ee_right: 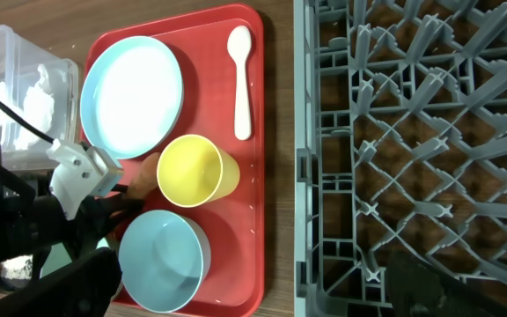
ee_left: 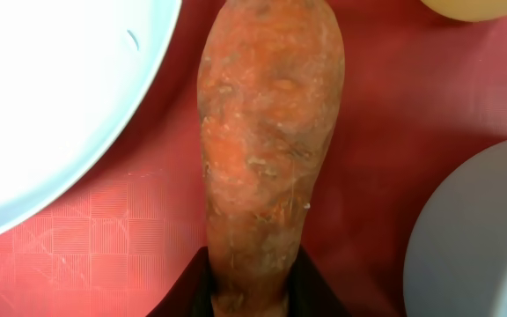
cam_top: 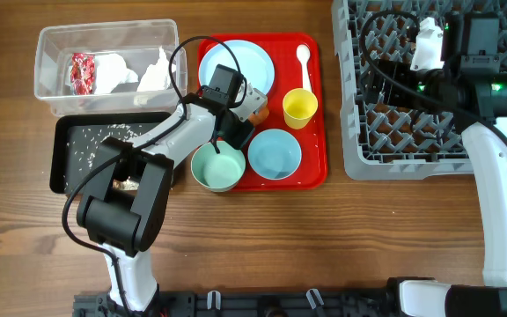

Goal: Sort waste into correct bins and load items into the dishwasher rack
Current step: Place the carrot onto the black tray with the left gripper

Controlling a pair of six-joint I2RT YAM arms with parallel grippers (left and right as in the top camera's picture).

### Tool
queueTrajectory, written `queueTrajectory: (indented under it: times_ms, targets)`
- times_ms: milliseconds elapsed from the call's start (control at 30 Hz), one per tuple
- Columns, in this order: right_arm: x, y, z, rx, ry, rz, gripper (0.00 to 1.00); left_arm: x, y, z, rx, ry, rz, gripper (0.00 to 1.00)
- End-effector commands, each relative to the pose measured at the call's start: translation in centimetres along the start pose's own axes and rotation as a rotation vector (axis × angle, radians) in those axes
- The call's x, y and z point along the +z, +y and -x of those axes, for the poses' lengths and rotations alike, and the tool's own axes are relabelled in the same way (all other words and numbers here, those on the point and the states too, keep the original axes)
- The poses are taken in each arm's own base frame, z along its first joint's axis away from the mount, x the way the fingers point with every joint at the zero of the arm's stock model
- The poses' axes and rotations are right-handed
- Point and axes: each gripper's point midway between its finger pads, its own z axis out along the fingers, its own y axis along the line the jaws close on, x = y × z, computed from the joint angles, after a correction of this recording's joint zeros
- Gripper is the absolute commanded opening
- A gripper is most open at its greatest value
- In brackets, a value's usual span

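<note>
An orange carrot [ee_left: 267, 141] lies on the red tray between the pale blue plate [ee_left: 51, 97] and the blue bowl [ee_left: 473, 238]. My left gripper [cam_top: 252, 110] is down on it, with a dark finger pressed to each side of its near end, so it is shut on the carrot [cam_top: 259, 114]. The yellow cup [cam_top: 299, 107], white spoon [cam_top: 304, 63] and mint bowl [cam_top: 217, 167] also sit on the tray. My right gripper [cam_top: 429, 44] hovers open and empty over the grey dishwasher rack [cam_top: 394, 132].
The clear tub [cam_top: 104, 40] at the back left holds a red-and-white wrapper [cam_top: 82, 72] and napkins [cam_top: 152, 75]. In front of it, the black tray [cam_top: 69, 145] carries scattered rice [cam_top: 95, 145]. The red tray [cam_top: 315, 167] lies just left of the rack.
</note>
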Motion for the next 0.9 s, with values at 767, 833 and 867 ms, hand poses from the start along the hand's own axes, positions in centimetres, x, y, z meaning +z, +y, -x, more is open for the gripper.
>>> queueTrajectory:
  times_ms: [767,833,867]
  targets:
    - [0.0,-0.1,0.5,-0.014,-0.006,-0.006,1.0,-17.4,10.2,-16.7,-1.065,0.057,0.31,0.04]
    - [0.0,-0.1,0.5,-0.014,-0.006,-0.006,1.0,-16.2,11.9,-18.4,-1.197,-0.002,0.343,0.04]
    - [0.0,-0.1,0.5,-0.014,-0.005,-0.006,1.0,-15.5,12.8,-19.2,-1.264,-0.05,0.363,0.04]
